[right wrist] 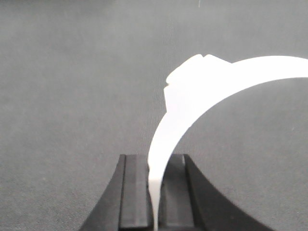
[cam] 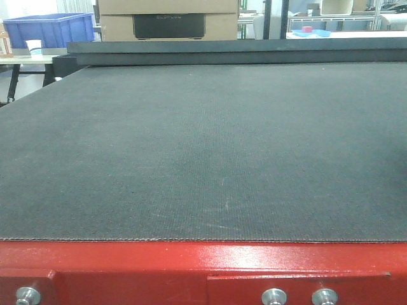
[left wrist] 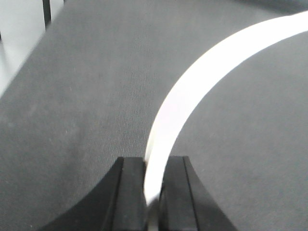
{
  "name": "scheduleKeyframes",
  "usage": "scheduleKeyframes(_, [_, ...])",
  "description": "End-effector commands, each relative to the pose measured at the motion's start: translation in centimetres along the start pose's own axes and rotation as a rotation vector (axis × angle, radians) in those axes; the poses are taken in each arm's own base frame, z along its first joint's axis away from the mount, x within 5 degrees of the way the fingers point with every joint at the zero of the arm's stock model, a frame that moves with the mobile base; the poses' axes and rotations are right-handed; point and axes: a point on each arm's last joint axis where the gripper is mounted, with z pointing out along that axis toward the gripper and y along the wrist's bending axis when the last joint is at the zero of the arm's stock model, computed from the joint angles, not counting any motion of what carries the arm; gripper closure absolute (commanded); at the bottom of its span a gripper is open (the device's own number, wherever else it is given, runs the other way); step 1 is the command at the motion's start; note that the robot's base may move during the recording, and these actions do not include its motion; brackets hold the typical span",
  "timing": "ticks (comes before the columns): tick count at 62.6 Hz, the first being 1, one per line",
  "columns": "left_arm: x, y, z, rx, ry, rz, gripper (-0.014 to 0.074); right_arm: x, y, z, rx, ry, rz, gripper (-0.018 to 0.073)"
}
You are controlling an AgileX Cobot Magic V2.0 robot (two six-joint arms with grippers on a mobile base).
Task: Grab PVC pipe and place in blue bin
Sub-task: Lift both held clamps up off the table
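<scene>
In the left wrist view a thin white strap point(left wrist: 202, 77) arcs up and to the right out of my left gripper point(left wrist: 154, 161), whose black fingers are shut on its lower end above the dark mat. The right wrist view shows a white strap point(right wrist: 192, 106) clamped the same way in my right gripper point(right wrist: 155, 159), with a small flat tab point(right wrist: 185, 72) jutting from the arc. Whether both views show one strap or two, I cannot tell. The blue bin point(cam: 48, 28) stands far back left in the front view. No gripper or strap appears in that view.
A wide dark grey mat point(cam: 203, 146) covers the table, with a red metal edge point(cam: 203, 260) at the front. A raised dark ledge point(cam: 241, 51) runs along the back, with a cardboard box point(cam: 168, 19) behind it. A white cup point(cam: 34, 46) stands by the bin.
</scene>
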Motion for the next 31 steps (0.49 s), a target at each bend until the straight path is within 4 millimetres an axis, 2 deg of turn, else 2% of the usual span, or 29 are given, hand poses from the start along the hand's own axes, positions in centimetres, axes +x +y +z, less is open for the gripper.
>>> scheduleKeyframes(1, [-0.3,0.0,-2.4,0.017,-0.104,-0.012,0.0707,0.4,-0.1,-1.5,0.0,-0.107,-0.009,0.072])
scheduleKeyframes(11, [-0.7,-0.2,-6.0,0.041,-0.206,-0.003,0.0707,0.4,0.0,-4.3,-0.01,-0.217,-0.014,0.072])
scheduleKeyframes(25, [-1.5,-0.5,-10.3,0.075,-0.385,0.004,0.0707,-1.3,0.1,-6.9,-0.016,-0.467,-0.014,0.072])
scheduleKeyframes(31, [-1.5,-0.4,-11.4,0.043,-0.421,0.117,0.0707,-1.4,0.1,-7.2,-0.018,-0.483,-0.014,0.072])
